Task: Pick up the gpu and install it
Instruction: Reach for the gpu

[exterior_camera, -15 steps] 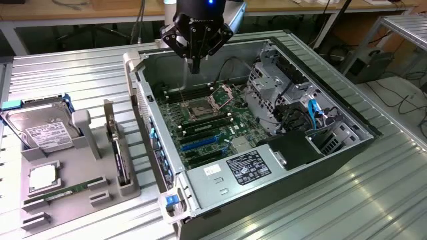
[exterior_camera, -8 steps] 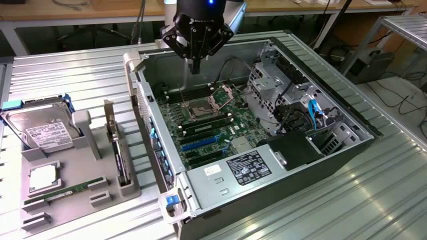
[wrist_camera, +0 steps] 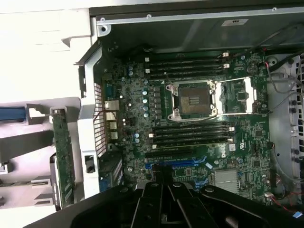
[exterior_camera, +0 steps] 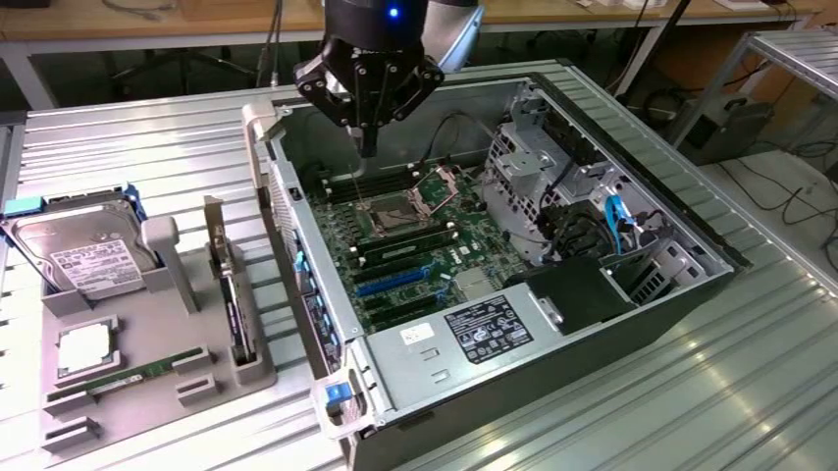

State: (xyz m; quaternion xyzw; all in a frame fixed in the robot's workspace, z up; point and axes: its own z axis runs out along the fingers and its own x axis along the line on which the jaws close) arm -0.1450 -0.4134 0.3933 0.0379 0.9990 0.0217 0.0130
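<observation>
Gripper, black and multi-fingered, is held above the open black computer case, jaws closed, nothing gripped. The green fan-faced gpu card is stood on edge at the grey fixture's case-side edge; a square, straight-up lift is advised.

Gripper over motherboard, near the blue slots; CPU socket lid open. The gpu stands edge-on in grey holder, outside the case wall.
</observation>
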